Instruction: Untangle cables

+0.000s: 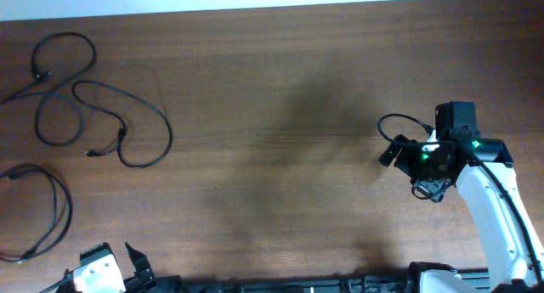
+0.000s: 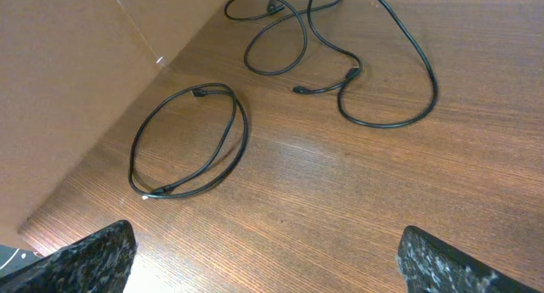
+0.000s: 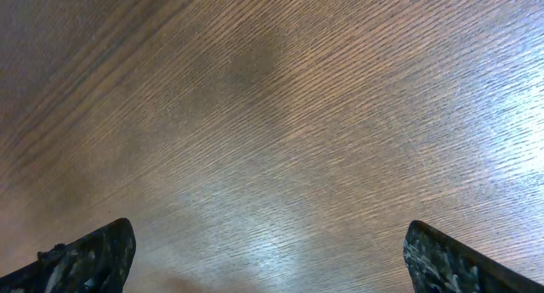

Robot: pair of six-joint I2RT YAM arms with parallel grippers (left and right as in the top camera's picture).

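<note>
The left gripper [image 2: 268, 272] is holding nothing, its fingers [image 2: 85, 259] standing wide apart at the bottom corners of its wrist view. Ahead of it, the coiled cable [image 2: 240, 132] is lying left of centre and the tangled cables [image 2: 353, 72] are sprawling along the top of the frame, both clear of the fingers. From overhead, both are sitting at the far left, the tangle in the upper left and the coil below it at the left edge, apart from each other. The right gripper [image 3: 268, 267] is hanging at the far right of that view, well apart from every cable, also spread wide and looking down on bare wood. Everything is resting on a dark brown wood-grain table [image 1: 272, 89], and a plain brown surface [image 2: 59, 72] is showing beyond its edge in the upper left of the left wrist view. The cables are thin, black and limp, with small plug ends. The coil is forming a doubled ring, and the tangle is crossing over itself in several loose loops.
</note>
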